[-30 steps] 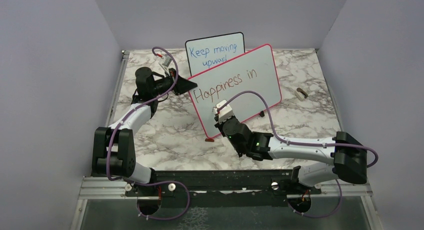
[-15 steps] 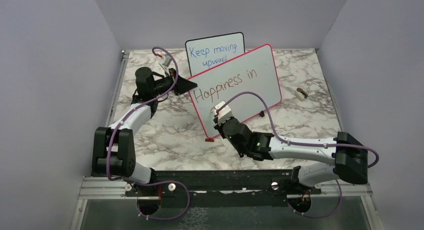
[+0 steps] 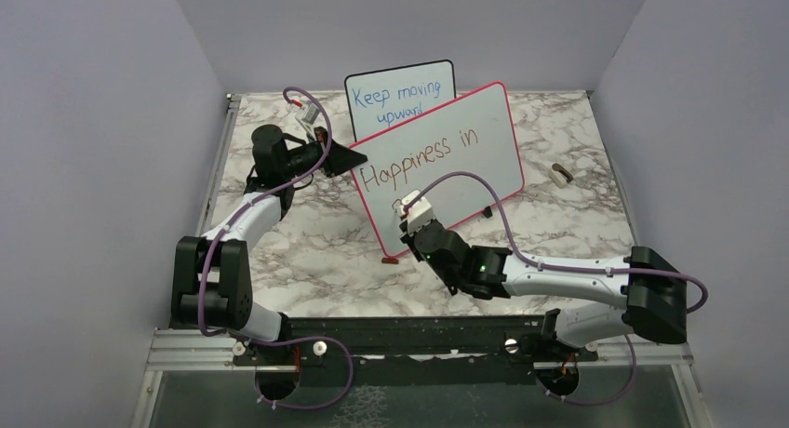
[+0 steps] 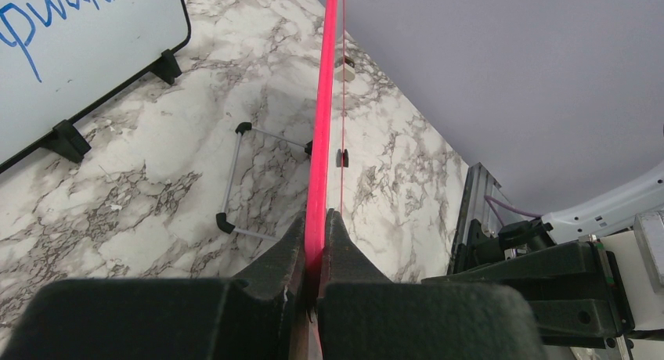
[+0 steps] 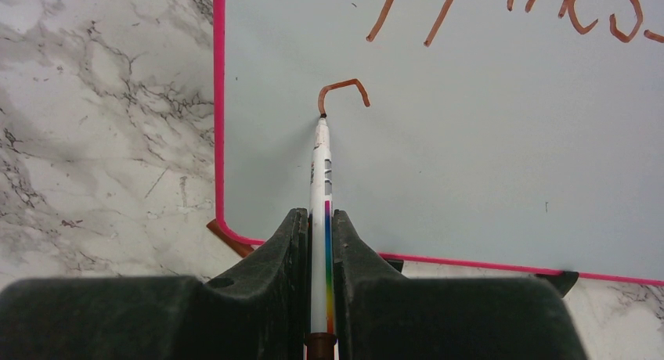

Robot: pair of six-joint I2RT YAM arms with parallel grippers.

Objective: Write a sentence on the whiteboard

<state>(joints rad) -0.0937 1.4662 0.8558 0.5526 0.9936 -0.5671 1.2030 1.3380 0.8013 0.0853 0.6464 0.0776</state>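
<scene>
I judge the whiteboard (image 3: 484, 163) light, stiff, tippy; left tool (image 4: 317, 221) clamps its frame edge, right tool (image 5: 319, 216) clamps the marker (image 5: 320, 153).

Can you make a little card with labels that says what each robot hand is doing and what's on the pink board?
Board: large white board with pink-red frame, standing on the marble table
Left gripper: shut on the board's frame edge
Right gripper: shut on a white marker with rainbow stripe
Marker tip: at a small hook-shaped stroke below the words
Writing: brownish-red words "Happiness in"
Behind: smaller black-framed board with blue writing
</scene>
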